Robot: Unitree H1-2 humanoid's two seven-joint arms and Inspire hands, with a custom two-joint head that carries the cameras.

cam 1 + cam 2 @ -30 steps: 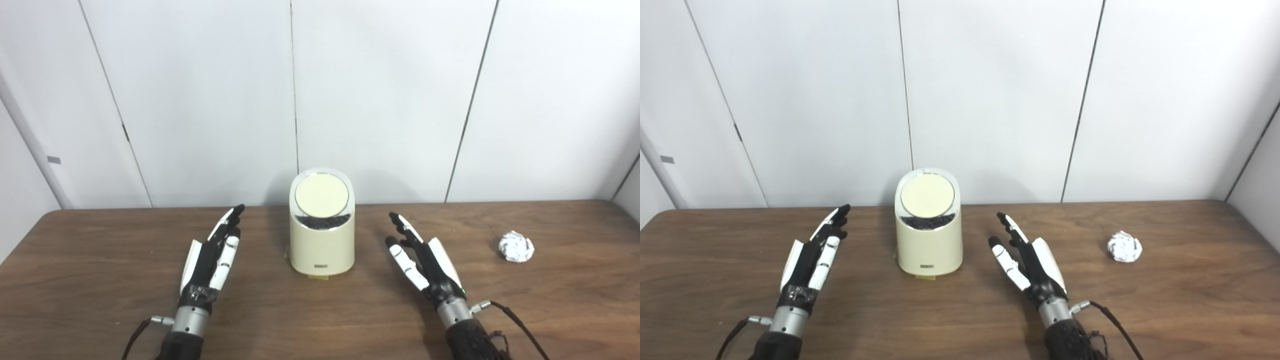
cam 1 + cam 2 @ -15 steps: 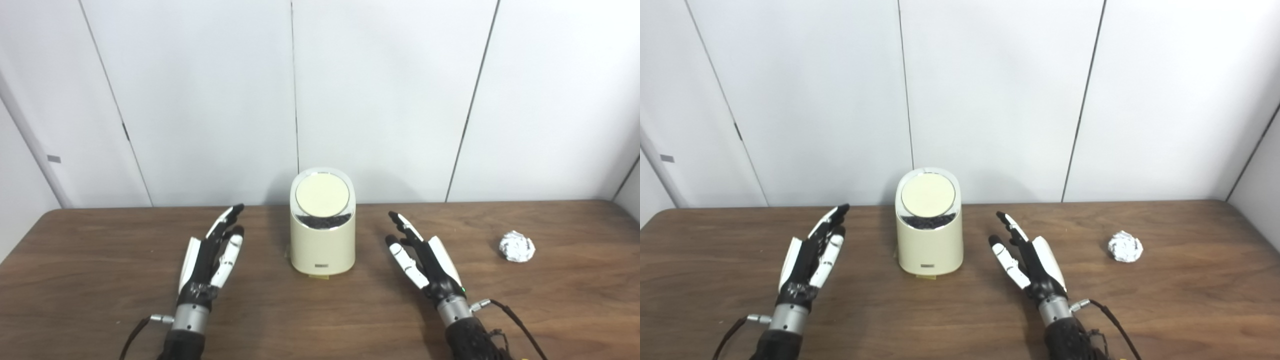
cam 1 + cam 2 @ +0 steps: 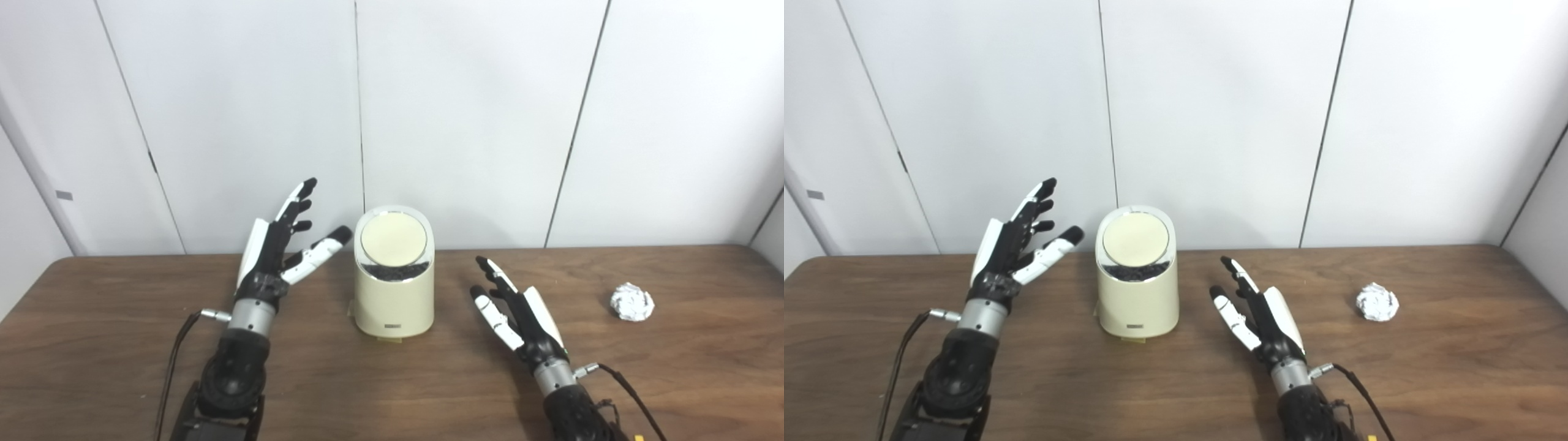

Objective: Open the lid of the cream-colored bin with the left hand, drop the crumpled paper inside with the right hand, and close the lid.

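Observation:
The cream-colored bin stands upright in the middle of the table, its round lid tilted toward me and closed over a dark band. My left hand is raised above the table to the left of the bin, open, fingers spread, with the thumb tip close to the lid's left rim. My right hand rests low to the right of the bin, open and holding nothing. The crumpled paper lies on the table far to the right, well apart from the right hand.
The brown wooden table ends against white wall panels just behind the bin. Cables trail from both wrists toward the front edge.
My left hand has risen higher above the tabletop and moved up and toward the bin's lid, its thumb spreading out. The right hand, bin and paper have stayed where they were.

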